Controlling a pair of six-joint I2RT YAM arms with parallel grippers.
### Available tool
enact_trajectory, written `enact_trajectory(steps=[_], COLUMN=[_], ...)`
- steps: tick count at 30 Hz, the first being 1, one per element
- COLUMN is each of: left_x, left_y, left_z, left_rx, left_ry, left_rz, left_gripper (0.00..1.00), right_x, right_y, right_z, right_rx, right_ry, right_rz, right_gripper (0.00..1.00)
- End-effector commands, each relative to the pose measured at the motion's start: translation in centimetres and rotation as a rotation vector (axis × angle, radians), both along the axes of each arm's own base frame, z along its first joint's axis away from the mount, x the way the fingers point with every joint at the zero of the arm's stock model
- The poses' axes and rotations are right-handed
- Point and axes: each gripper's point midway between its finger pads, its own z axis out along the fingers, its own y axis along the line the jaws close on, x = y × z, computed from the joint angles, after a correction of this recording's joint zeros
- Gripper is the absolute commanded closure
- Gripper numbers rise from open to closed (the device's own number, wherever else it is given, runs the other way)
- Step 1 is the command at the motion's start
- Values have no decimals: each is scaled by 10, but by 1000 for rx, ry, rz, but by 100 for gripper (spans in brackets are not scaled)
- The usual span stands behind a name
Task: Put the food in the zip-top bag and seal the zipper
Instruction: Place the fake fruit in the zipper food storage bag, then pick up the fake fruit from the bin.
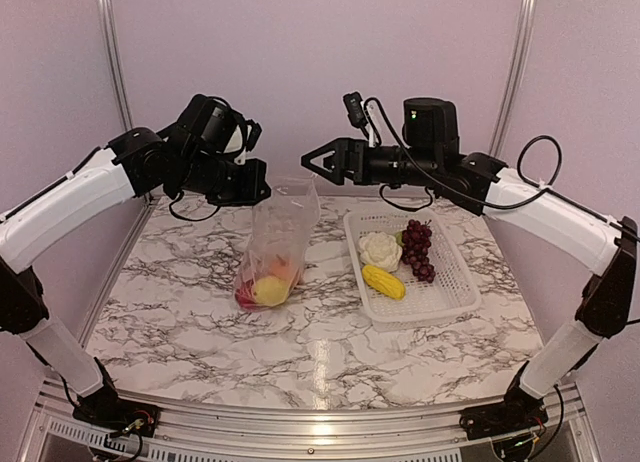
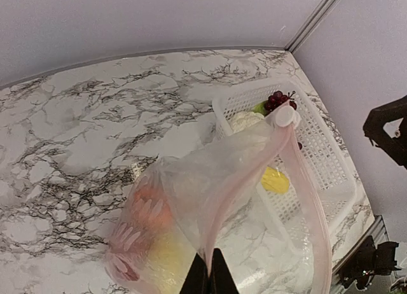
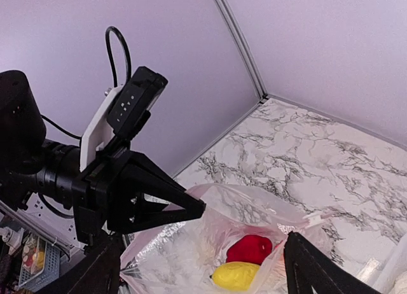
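Observation:
The clear zip-top bag (image 1: pixel 281 230) hangs upright over the marble table. My left gripper (image 1: pixel 262 193) is shut on its mouth edge, pinching the pinkish-white zipper (image 2: pixel 245 173) between its fingertips (image 2: pixel 198 278). Inside the bag lie a red pepper (image 3: pixel 249 248), a yellow piece (image 3: pixel 235 275) and an orange piece (image 2: pixel 149 208). My right gripper (image 1: pixel 308 163) hangs open and empty just above and to the right of the bag's mouth (image 3: pixel 254 202). A white cauliflower (image 1: pixel 380 250), a dark grape bunch (image 1: pixel 418 250) and a second yellow piece (image 1: pixel 384 281) lie in the basket.
The white latticed basket (image 1: pixel 452 300) sits right of the bag, close to it. Purple walls and metal frame posts (image 1: pixel 113 52) enclose the table at the back and sides. The zipper's white slider (image 2: pixel 287 116) sits at the far end of the bag's mouth.

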Motion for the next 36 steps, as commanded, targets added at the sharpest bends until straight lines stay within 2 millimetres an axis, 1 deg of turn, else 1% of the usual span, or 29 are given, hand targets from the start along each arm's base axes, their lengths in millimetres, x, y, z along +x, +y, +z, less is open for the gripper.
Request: enact_trajectory(steps=[1,2,3,4,6,8,10,11,13,16,18,21,24,27,29,31,33,36], left_x=[17,17,14,11,3,-6,-11,-12,-13,-12,-9,-3,2,7,8,10,13,19], left_y=[51,57,58,56,44,28,17,13,3,-9,-13,-19,-23,-24,-25,-26,-27,-25], left_z=[51,58,59,57,37,10,-13,-20,-26,-23,-24,-23,-20,-15,-16,-16,-19,-24], left_rx=[166,188,203,215,198,161,141,138,117,71,65,55,45,44,48,44,46,66], left_ry=[-170,-198,-212,-217,-173,-88,-11,12,29,25,30,37,34,20,19,21,19,17], left_rz=[130,128,110,74,-6,-71,-105,-116,-145,-164,-164,-155,-142,-130,-132,-128,-114,-88], left_gripper=[100,100,100,100,100,100,100,100,100,100,100,100,100,100,100,100,100,100], right_x=[7,12,17,24,35,43,45,45,43,38,36,36,36,35,33,31,28,25], right_y=[-38,-48,-58,-69,-94,-115,-126,-129,-132,-133,-135,-141,-146,-152,-155,-156,-156,-154], right_z=[17,12,5,-1,-18,-34,-49,-56,-68,-84,-92,-99,-103,-113,-124,-140,-153,-166], right_rx=[-69,-89,-113,-129,-164,-191,-220,-237,-270,-303,-326,-363,-398,-436,-465,-504,-535,-558], right_ry=[-63,-55,-36,-20,33,77,111,125,151,181,189,192,190,201,218,251,279,294], right_rz=[-111,-139,-168,-205,-282,-334,-351,-355,-355,-340,-334,-348,-365,-375,-380,-368,-346,-318], right_gripper=[14,15,15,15,16,17,17,17,18,18,18,18,18,18,18,18,18,18])
